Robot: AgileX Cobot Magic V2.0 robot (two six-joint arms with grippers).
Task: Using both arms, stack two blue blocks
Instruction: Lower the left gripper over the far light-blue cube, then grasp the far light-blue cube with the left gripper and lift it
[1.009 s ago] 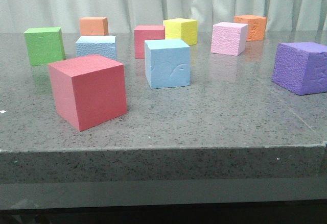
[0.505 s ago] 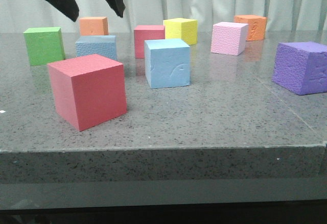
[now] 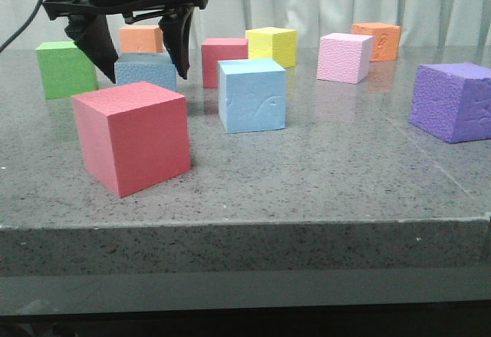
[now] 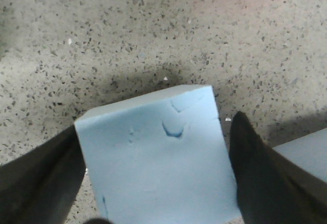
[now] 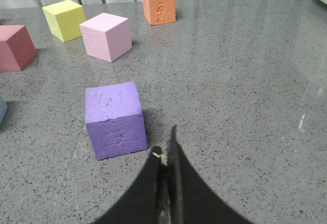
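Observation:
The rough blue block (image 3: 144, 67) stands at the back left, behind the big red cube. My left gripper (image 3: 146, 74) is open and has come down around it, one finger on each side. In the left wrist view the block (image 4: 153, 157) fills the space between the fingers (image 4: 41, 178). The smooth blue block (image 3: 252, 95), with a curved scratch, stands in the middle of the table and shows at the edge of the left wrist view (image 4: 306, 152). My right gripper (image 5: 166, 150) is shut and empty, above the table near the purple cube (image 5: 115, 119).
A big red cube (image 3: 132, 136) stands at the front left. A green cube (image 3: 67, 68), an orange cube (image 3: 141, 39), a smaller red cube (image 3: 224, 61), a yellow cube (image 3: 271, 46), a pink cube (image 3: 344, 57) and another orange cube (image 3: 377, 40) stand behind. The purple cube (image 3: 454, 101) is at the right.
My left gripper has come down into view from above and now straddles the rough blue block. No block has moved.

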